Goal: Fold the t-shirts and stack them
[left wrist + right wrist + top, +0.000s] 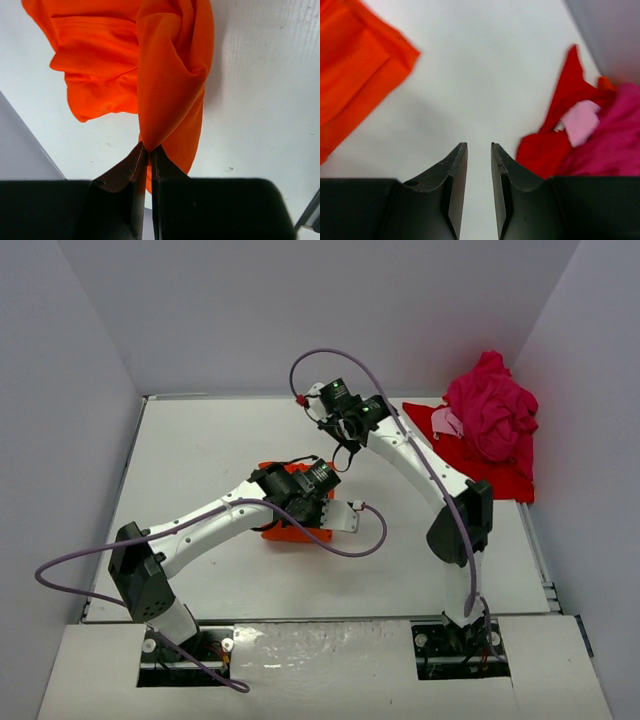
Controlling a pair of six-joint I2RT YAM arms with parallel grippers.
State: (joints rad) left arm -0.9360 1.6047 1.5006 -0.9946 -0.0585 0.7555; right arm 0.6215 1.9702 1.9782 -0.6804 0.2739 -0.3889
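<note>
Pinching a fold of the orange shirt (pixel 165 75), the left gripper (pixel 148 146) has its jaws pressed together on the cloth. From the tips the cloth runs out in a twisted bunch over the middle of the table (pixel 200 450). The right gripper (pixel 479 145) hangs above bare table between that shirt and the pile, its jaws a little apart with nothing between them. At the far right corner the pink shirt (pixel 490 415) sits crumpled on top of the red shirt (pixel 470 455), which lies flatter under it.

All three look light, limp and wrinkly, so a single pinch will likely let the rest sag and twist, as the orange one does here. Judged from this, each is best taken at two points well apart along a hem or the shoulders. A doubled edge there gives the fingers more to bite, and the cloth can then be drawn flat.
</note>
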